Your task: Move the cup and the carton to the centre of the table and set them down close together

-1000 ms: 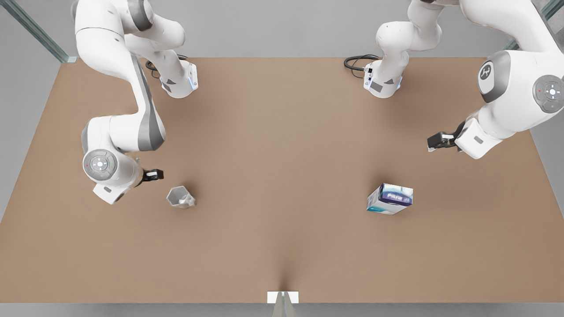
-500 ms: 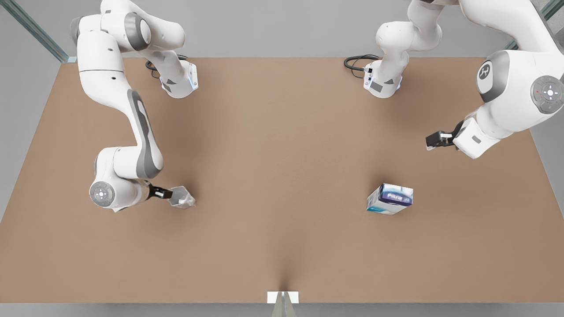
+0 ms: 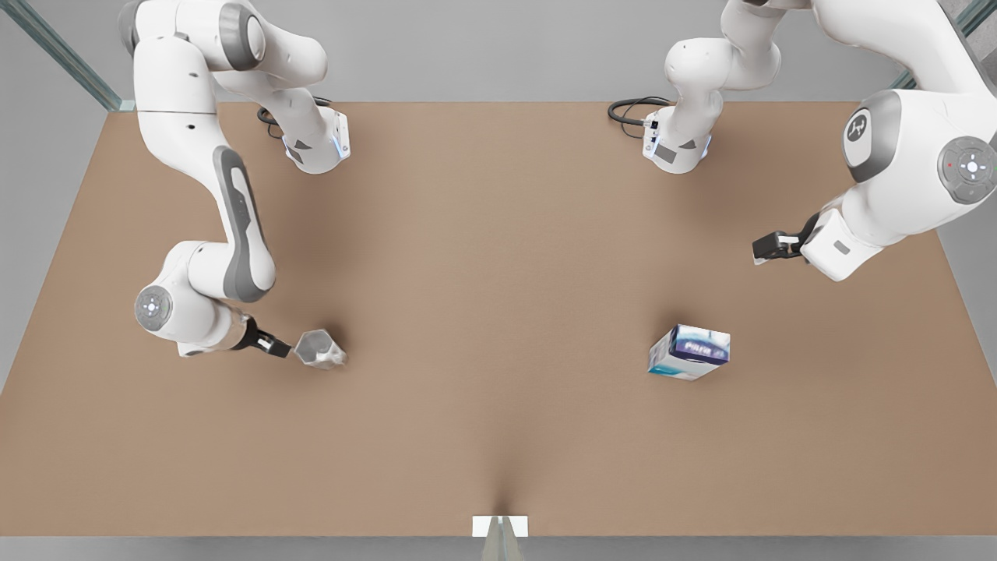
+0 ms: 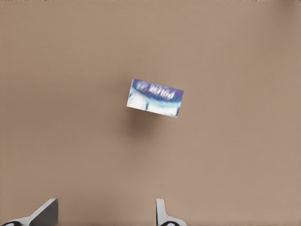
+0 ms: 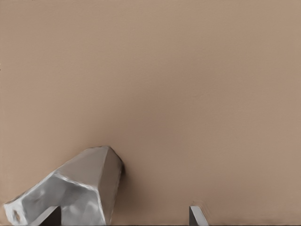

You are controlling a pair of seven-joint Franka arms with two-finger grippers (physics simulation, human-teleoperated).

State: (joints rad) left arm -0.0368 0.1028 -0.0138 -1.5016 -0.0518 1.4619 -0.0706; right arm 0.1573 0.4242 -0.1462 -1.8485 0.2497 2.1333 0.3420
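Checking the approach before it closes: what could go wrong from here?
The right gripper, open, sits at the cup's side with the cup off-centre by one finger: closing could knock or tip it. The left gripper, open, is apart from the carton, which lies skewed: a grasp may land on its corners.

One cup (image 3: 319,348), one carton (image 3: 690,352), one table (image 3: 498,436), two arms.

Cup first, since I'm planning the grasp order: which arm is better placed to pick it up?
The right arm. Its open hand sits right beside the cup, which shows close to its fingers in the right wrist view. The left hand hangs far off, nearer the carton.
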